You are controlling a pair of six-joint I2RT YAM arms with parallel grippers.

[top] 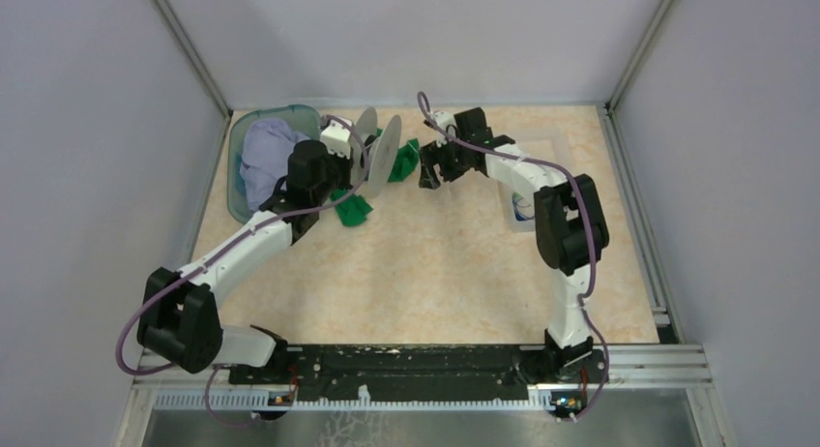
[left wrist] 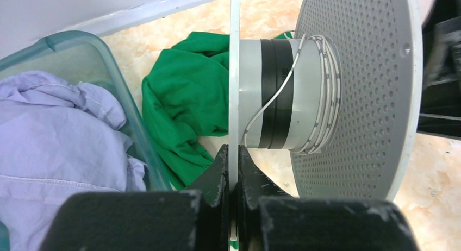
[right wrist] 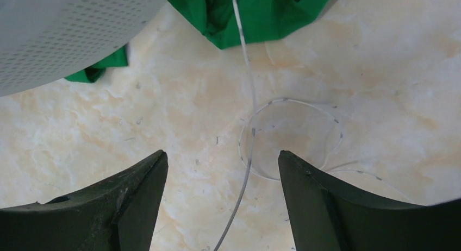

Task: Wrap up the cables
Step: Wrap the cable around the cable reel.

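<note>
Closest in, the left pincer (left wrist: pixel 234 167) is clenched on the thin near flange of the spool (left wrist: pixel 359 99), holding it on edge. Over on the other side, the right pincer (right wrist: pixel 222 158) hangs released, fingers spread wide with a strand of the cable between them, right above the slack. And there it is: the whitish cable (right wrist: pixel 247 71) lies on the worktop (right wrist: pixel 136 120) in a loose ring beneath those fingers. One strand runs away toward the green cloth (right wrist: pixel 261 12) and the spool. On the drum, only a few turns sit packed against the perforated far flange, and one strand slants across the black band. My read is that the winding is barely begun. To do it well, pinch the straight strand rather than the ring, keep light tension, and lay each turn beside the last so nothing crosses. Beyond, a teal bin (left wrist: pixel 128 104) holds a lavender cloth (left wrist: pixel 54 131). Writing? None readable; the cable's tiny dark marks are too small to make out.
</note>
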